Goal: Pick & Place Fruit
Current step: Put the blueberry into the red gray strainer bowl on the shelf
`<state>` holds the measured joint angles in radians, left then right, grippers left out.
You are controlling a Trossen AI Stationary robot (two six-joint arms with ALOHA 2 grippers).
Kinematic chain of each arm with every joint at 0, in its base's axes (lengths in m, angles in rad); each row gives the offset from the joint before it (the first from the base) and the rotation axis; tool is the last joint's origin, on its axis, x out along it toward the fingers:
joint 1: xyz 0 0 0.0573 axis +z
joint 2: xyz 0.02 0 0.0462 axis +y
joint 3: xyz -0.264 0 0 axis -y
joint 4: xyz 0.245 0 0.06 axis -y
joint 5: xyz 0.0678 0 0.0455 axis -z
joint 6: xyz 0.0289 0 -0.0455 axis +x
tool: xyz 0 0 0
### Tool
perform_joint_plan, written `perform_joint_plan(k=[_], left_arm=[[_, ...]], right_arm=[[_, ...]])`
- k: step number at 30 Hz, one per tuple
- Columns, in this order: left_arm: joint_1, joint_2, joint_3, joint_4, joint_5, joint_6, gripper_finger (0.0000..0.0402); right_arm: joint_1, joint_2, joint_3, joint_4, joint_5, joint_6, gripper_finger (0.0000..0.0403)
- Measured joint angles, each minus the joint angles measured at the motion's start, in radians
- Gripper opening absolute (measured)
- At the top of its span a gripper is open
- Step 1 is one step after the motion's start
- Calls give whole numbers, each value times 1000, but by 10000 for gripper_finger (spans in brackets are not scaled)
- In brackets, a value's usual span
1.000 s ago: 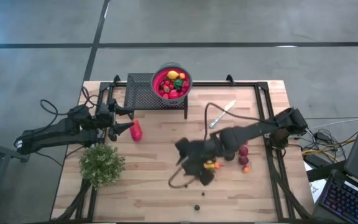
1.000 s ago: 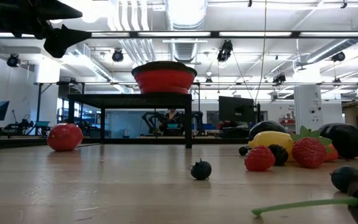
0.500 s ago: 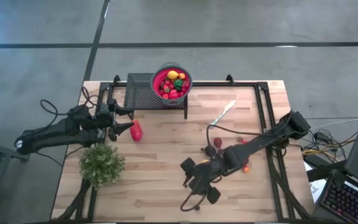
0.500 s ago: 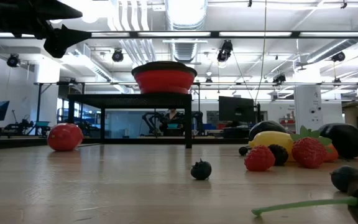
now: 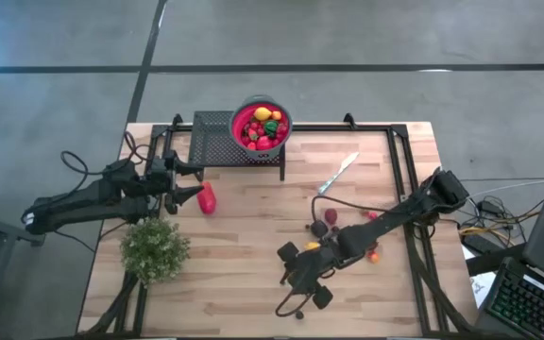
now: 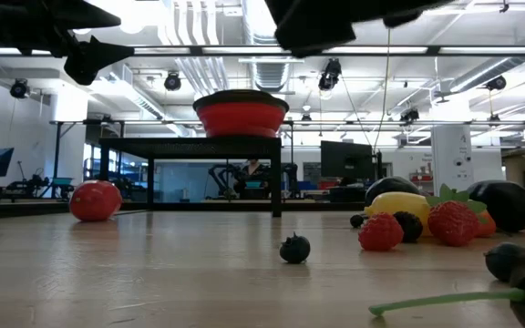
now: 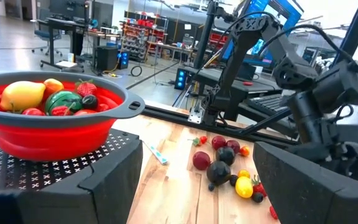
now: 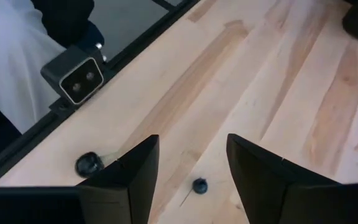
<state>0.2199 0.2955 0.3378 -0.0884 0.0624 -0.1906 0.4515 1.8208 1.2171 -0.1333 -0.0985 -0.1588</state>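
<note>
- The right gripper (image 5: pixel 302 280) hangs with its jaws apart and empty, above a small dark berry (image 8: pixel 199 185) lying between them in the wrist view.
- The left gripper (image 5: pixel 196 184), jaws wide and empty, waits at nine o'clock beside the large red fruit (image 5: pixel 207 197).
- Loose fruit (image 5: pixel 348 236) clusters at four o'clock; the red bowl (image 5: pixel 238 117) at twelve already holds several.
- Step: reaching for the berry. Next: descend squarely, close gently; it looks likely to roll.

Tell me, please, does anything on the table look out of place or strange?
One small dark berry lies alone near the table's front edge, apart from the fruit cluster. A larger red fruit also sits alone beside the left claw. The right claw, fingers apart, hangs above the stray berry.
</note>
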Motion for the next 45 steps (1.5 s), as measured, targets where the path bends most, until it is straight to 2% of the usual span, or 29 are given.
perform_joint_plan(k=[17, 32, 45], left_arm=[[0, 1, 0, -10, 0, 0, 312], [0, 1, 0, -18, 0, 0, 312], [0, 1, 0, -18, 0, 0, 312]], right_arm=[[-31, 226, 47, 18, -9, 29, 162], [-48, 271, 65, -8, -10, 40, 173], [-50, 271, 63, -17, -11, 44, 91]])
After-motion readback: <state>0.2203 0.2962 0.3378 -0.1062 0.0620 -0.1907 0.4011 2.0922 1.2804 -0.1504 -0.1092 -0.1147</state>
